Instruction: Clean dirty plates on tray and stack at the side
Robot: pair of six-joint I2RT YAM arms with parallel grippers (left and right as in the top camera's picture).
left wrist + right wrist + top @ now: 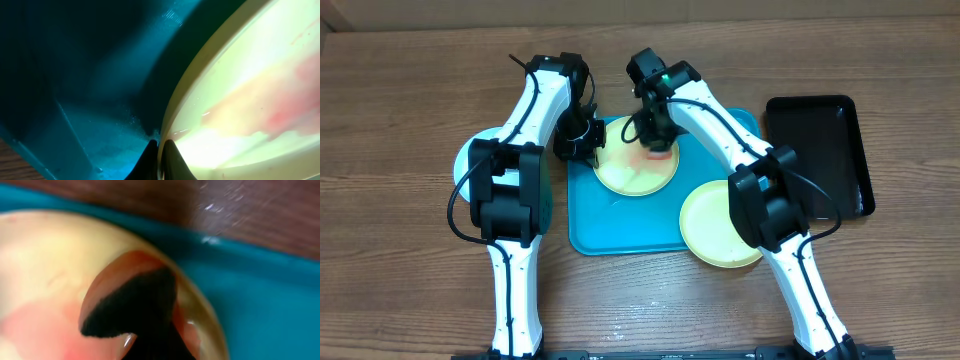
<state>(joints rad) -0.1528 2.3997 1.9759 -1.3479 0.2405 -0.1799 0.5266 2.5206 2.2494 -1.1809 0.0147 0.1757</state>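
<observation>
Nearest the arm bases, a pale yellow round flat plate with a lime rim lies partly over the front right corner of the large turquoise-blue rectangular plastic tray and partly on the brown wood-grain tabletop. Its right side is hidden under the right arm. To the left, just beside the tray, a pale blue round plate rests on the tabletop, mostly covered by the left arm. Farther in, a second pale yellow plate sits in the tray's far half, with a red-orange smear across its face. The left jaws are pinched on this plate's left rim, which the left wrist view shows running between the two dark tips. The right jaws are closed and are moving over the plate's right side at the smear. A peach-coloured rounded thing shows around their dark tip, but I cannot tell what it is or whether it is gripped. Far right, a smaller glossy black tray lies on the tabletop just beside the turquoise one.
</observation>
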